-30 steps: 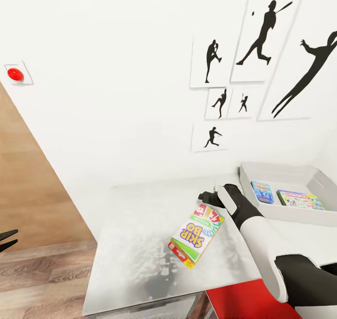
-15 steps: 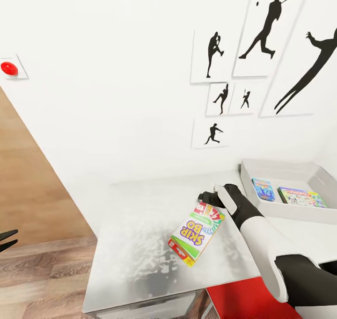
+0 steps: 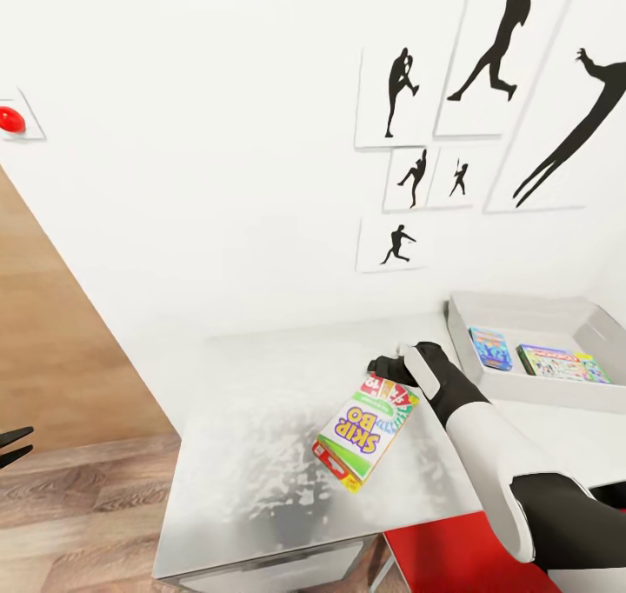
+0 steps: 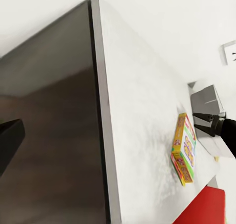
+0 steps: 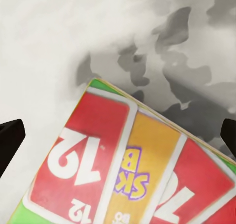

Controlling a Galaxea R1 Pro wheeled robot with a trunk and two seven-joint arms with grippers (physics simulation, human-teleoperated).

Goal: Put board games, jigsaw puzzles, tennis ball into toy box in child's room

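My right gripper (image 3: 389,370) is open near the top end of a green-yellow-red Skip-Bo board game (image 3: 365,432), which lies on the light-grey table (image 3: 252,419). The left wrist view shows the same board game (image 4: 184,147) lying by the right gripper (image 4: 204,121) on the table (image 4: 142,111). The right wrist view shows the board game (image 5: 128,170) close up between the right gripper's (image 5: 118,135) fingers. The toy box (image 3: 539,391) stands on the table to the right, holding a blue game box (image 3: 489,348) and a multicoloured one (image 3: 561,363). At the far left, my left gripper (image 3: 10,446) is open over the floor.
Black sports-silhouette pictures (image 3: 487,97) hang on the white wall behind the table. A red button (image 3: 10,119) sits on the wall at left. Wood-plank floor (image 3: 78,506) lies left of the table, and a red surface (image 3: 452,558) shows below its front edge.
The head camera has shifted, so the wall pictures and toy box sit a little higher in the picture. The right gripper is still open near the board game in the same pose.
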